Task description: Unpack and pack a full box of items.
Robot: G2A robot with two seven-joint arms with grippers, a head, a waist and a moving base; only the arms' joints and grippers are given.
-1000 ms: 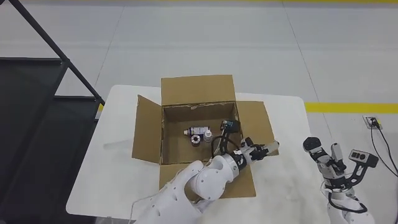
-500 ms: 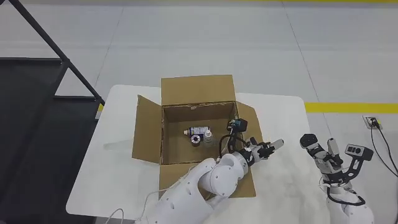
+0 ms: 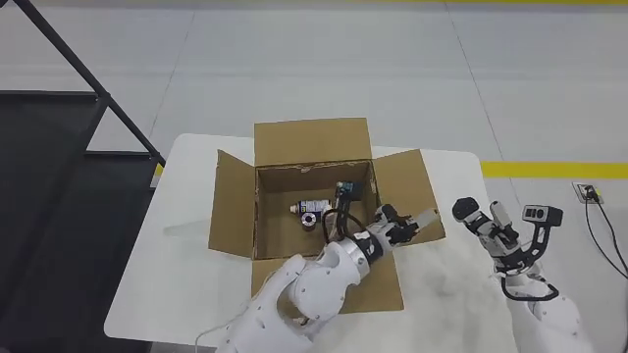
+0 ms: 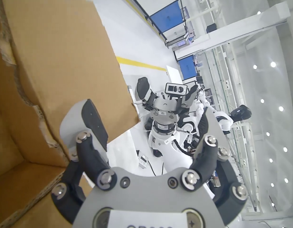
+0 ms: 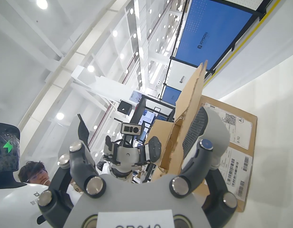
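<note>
Hovering with left claw [image 4: 147, 110] released at the box [image 3: 312, 142] flap [image 4: 65, 60], three o'clock, right claw [image 3: 498, 214] released too, risking snagging and dragging it.

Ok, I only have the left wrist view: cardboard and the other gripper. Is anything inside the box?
Observer: Yes. A few small items lie on the floor of the box, near its middle.
Operator: Where is my left gripper?
Observer: The left gripper is over the outer edge of the flap on the robot's right, not above the items.
Operator: And the right one?
Observer: The right gripper is past that flap, above the table, apart from the box.
</note>
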